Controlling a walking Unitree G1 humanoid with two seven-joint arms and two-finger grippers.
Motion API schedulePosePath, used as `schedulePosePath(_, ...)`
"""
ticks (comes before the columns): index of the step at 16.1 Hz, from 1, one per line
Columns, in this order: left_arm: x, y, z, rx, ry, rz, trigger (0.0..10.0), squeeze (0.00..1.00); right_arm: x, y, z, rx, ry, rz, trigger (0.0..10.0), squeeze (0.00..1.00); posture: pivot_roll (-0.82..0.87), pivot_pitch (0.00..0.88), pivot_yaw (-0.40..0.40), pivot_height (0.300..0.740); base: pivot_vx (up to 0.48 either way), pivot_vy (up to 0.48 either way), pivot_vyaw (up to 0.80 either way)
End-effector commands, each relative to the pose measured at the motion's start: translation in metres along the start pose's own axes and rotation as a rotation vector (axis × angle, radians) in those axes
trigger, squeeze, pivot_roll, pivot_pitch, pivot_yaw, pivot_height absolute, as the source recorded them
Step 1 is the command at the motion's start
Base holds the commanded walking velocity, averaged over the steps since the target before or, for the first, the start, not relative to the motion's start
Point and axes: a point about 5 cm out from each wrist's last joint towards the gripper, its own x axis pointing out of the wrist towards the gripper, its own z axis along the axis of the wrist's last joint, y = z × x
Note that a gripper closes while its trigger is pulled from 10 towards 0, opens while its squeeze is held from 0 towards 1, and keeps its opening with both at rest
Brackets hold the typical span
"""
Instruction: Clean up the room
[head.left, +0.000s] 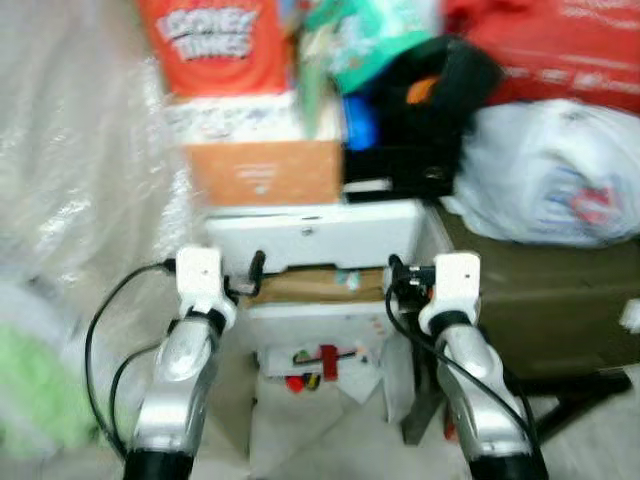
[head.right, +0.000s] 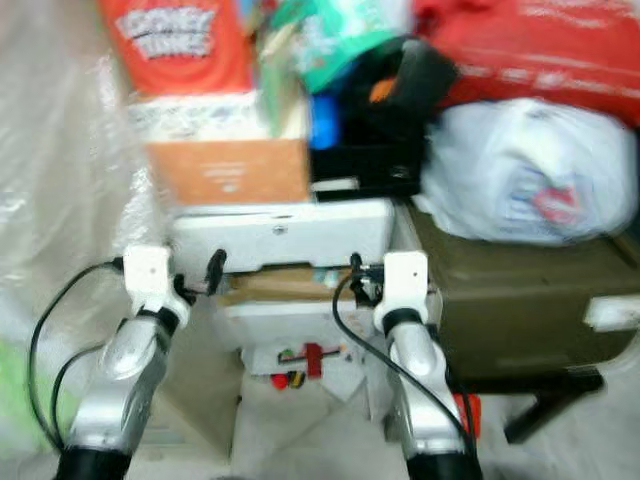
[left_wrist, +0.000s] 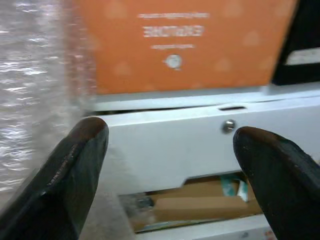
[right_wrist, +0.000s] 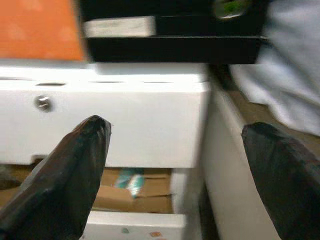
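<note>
A white shelf unit (head.left: 315, 232) stands right before me, its front panel carrying a small metal screw (left_wrist: 228, 125). Under the panel lies a brown cardboard piece (head.left: 310, 285), and lower down sit small red items (head.left: 315, 362). My left gripper (head.left: 255, 272) is raised at the unit's left side, open, with the panel ahead of its black fingers (left_wrist: 75, 170). My right gripper (head.left: 392, 270) is raised at the unit's right corner, also open, with nothing held between its fingers (right_wrist: 65, 175).
An orange box (head.left: 265, 170) and a black box (head.left: 400, 165) rest on top of the unit, with a red cartoon bag (head.left: 215, 45) and clutter behind. A white plastic bag (head.left: 550, 175) lies on a dark olive case (head.left: 550, 300) at right. Bubble wrap (head.left: 70, 170) covers the left.
</note>
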Motion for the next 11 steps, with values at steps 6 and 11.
schedulePosePath(6,-0.0015,0.0056,-0.0052,-0.011,0.031,0.015,10.0,0.00,0.0007,0.0021,0.0024,0.003,-0.011,0.003,10.0,0.00,-0.04,0.000,0.042,0.740,0.000,0.000,0.77)
schedulePosePath(11,-0.0050,0.0080,-0.0040,0.000,0.031,0.025,10.0,0.00,-0.0018,-0.0031,0.0007,-0.018,0.003,-0.026,10.0,0.00,-0.04,0.000,0.044,0.740,0.000,0.000,0.00)
